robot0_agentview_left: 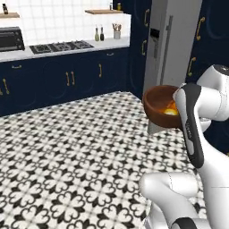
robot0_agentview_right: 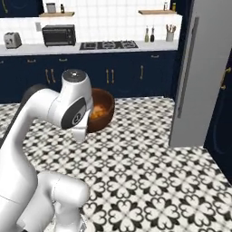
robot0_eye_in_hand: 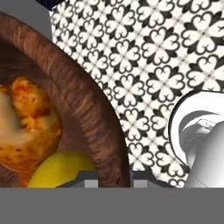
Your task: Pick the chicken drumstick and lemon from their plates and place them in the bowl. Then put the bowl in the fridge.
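Observation:
The reddish-brown wooden bowl (robot0_agentview_left: 157, 106) (robot0_agentview_right: 105, 112) hangs in the air over the patterned floor, in front of the grey fridge (robot0_agentview_left: 172, 44) (robot0_agentview_right: 199, 77). My gripper (robot0_eye_in_hand: 113, 177) is shut on the bowl's thick rim (robot0_eye_in_hand: 89, 109), one fingertip inside the wall and one outside. Inside the bowl lie the orange-brown chicken drumstick (robot0_eye_in_hand: 30, 127) and the yellow lemon (robot0_eye_in_hand: 61, 168) (robot0_agentview_left: 171, 111), touching each other. The fridge's right door is partly open. My own forearm hides the near side of the bowl in both base views. The plates are out of view.
Navy cabinets with brass handles (robot0_agentview_left: 71, 78) run along the far wall under a white counter with a stove top (robot0_agentview_right: 108, 45), a toaster oven (robot0_agentview_right: 59, 35) and bottles. More navy cabinets (robot0_agentview_left: 210, 44) flank the fridge. The black-and-white tiled floor (robot0_agentview_left: 67, 156) is open.

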Motion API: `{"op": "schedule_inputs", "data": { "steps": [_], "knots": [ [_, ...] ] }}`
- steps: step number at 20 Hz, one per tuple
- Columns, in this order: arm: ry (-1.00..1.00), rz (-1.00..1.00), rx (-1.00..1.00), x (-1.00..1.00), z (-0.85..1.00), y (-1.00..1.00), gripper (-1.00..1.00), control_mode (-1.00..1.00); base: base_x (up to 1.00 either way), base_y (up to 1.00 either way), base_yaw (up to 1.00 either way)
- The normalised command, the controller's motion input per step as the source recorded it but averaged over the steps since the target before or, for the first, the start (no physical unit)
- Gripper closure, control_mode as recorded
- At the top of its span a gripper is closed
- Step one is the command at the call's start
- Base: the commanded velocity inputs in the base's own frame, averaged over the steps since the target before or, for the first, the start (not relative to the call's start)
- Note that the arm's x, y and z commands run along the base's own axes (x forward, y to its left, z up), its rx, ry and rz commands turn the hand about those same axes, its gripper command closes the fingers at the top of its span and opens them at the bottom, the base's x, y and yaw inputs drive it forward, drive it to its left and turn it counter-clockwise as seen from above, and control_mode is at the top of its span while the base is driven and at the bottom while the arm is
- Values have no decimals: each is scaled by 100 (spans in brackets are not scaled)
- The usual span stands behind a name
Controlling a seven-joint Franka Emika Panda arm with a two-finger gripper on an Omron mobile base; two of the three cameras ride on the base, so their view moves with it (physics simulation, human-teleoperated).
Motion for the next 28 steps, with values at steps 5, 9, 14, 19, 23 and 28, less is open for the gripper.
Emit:
{"op": "schedule_inputs", "data": {
  "steps": [5, 9, 14, 19, 23, 28],
  "knots": [
    [0, 0, 0, 0, 0, 0, 100, 100, 100, 46, -23],
    [0, 0, 0, 0, 0, 0, 100, 100, 99, 91, -21],
    [0, 0, 0, 0, 0, 0, 100, 100, 82, 100, -26],
    [0, 0, 0, 0, 0, 0, 100, 100, 95, 100, -35],
    [0, 0, 0, 0, 0, 0, 100, 100, 94, 100, -38],
    [0, 0, 0, 0, 0, 0, 100, 100, 96, 100, -53]
  ]
}}
